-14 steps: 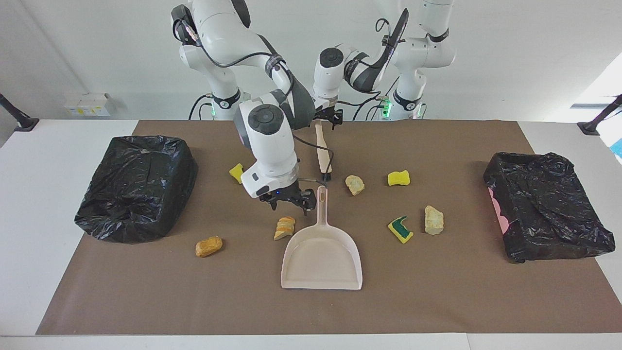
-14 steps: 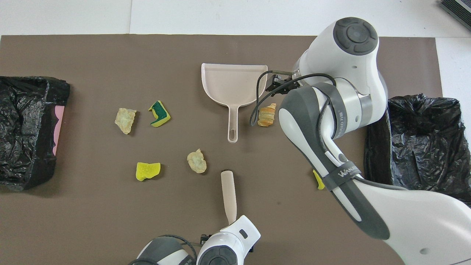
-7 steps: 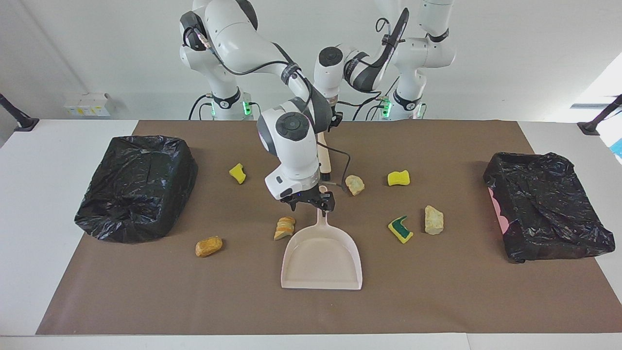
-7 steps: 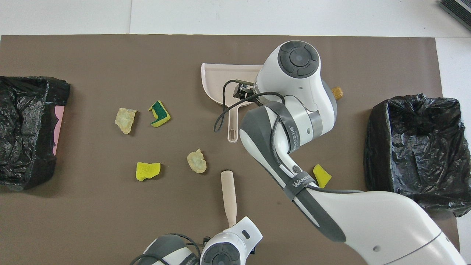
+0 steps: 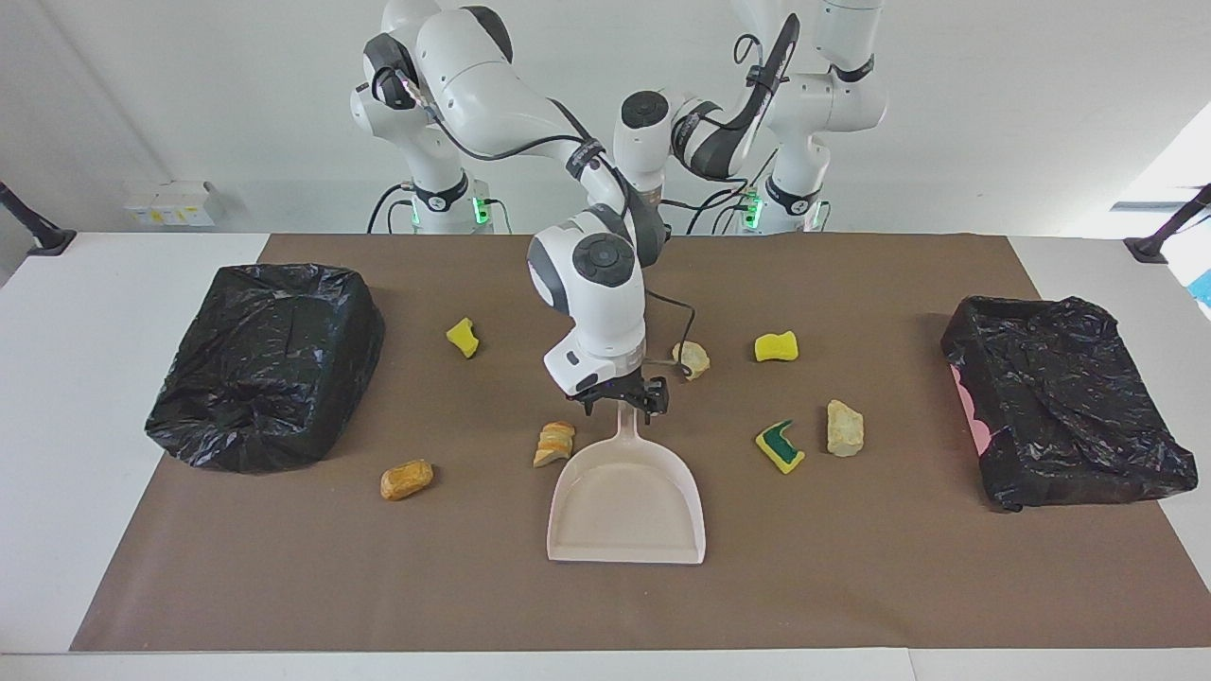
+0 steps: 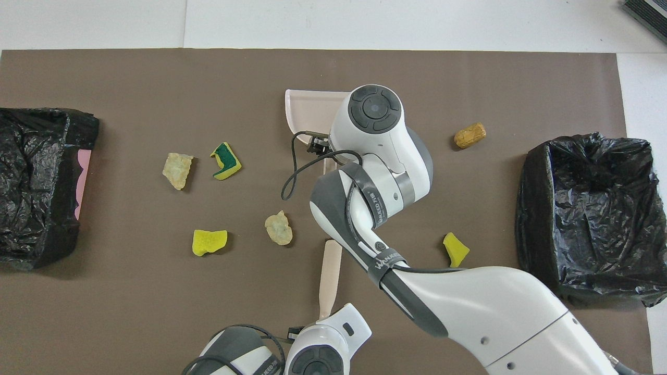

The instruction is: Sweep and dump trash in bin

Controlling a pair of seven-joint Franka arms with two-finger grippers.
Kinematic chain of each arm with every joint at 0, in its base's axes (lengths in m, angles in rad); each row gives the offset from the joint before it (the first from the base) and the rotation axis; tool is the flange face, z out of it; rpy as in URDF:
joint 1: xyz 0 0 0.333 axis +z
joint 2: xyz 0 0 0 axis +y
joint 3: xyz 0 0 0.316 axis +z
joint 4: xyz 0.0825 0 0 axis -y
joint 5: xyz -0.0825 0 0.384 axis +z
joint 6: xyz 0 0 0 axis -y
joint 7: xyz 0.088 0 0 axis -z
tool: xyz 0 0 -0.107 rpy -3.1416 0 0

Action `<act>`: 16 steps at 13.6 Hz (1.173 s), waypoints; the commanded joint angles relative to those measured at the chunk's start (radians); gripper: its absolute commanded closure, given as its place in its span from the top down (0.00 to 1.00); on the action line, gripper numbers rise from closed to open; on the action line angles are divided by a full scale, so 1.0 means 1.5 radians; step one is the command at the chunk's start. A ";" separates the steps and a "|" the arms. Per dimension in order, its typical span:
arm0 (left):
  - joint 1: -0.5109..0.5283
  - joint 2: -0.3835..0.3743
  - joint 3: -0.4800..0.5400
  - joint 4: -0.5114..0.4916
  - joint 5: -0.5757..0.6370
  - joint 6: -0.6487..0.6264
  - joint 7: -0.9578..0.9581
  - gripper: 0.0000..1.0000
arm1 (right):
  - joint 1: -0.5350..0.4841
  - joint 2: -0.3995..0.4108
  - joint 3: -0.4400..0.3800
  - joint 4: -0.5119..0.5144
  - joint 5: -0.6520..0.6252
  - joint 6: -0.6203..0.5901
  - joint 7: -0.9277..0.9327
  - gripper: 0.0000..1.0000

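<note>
Left gripper (image 6: 296, 333): low at the robots' edge of the brown mat (image 5: 851, 586), clenched on the end of the brush (image 6: 329, 276); a slim beige stick shape, nearer the robots than the dustpan (image 5: 626, 506).
Right gripper (image 5: 624, 395): over the dustpan's handle; its fingers are parted, not closed on the handle. Its white arm hides most of the handle and part of the pan from above.
Small yellow sponge (image 5: 462, 337): wedge-shaped, porous, nearer the robots than the dustpan, toward the right arm's end.
Wavy yellow sponge (image 5: 776, 346): nearer the robots than the dustpan, toward the left arm's end.
Pale lump (image 5: 692, 358): rough, stone-like, near the dustpan's handle tip, between it and the wavy sponge.
Second pale lump (image 5: 844, 427): angular, beside the green-faced sponge (image 5: 781, 445), both level with the dustpan's handle, toward the left arm's end.
Sliced bread chunk (image 5: 553, 443): tan, ridged, just beside the dustpan's shoulder.
Round bread chunk (image 5: 407, 479): orange-brown, level with the pan, toward the right arm's end.
Dustpan: smooth beige plastic, flat scoop with low walls, its mouth pointing away from the robots.
Bins: one black crinkled bag-lined bin (image 5: 265, 364) at the right arm's end, another (image 5: 1064, 411) at the left arm's end, both well apart from the dustpan.
</note>
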 commanded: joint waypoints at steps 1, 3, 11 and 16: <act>0.012 -0.018 0.027 0.003 0.011 -0.021 -0.002 0.04 | -0.001 0.007 0.001 0.014 -0.018 0.004 0.000 0.23; 0.011 -0.018 0.064 0.003 0.046 -0.021 -0.002 0.00 | -0.004 0.007 0.002 0.013 -0.015 0.006 -0.012 0.04; 0.021 0.015 0.245 0.030 0.110 -0.024 0.118 0.00 | -0.001 -0.007 0.002 -0.010 -0.015 0.007 -0.087 0.47; 0.021 0.014 0.383 0.131 0.111 -0.149 0.269 0.00 | 0.003 -0.039 0.011 -0.069 -0.009 0.005 -0.095 0.00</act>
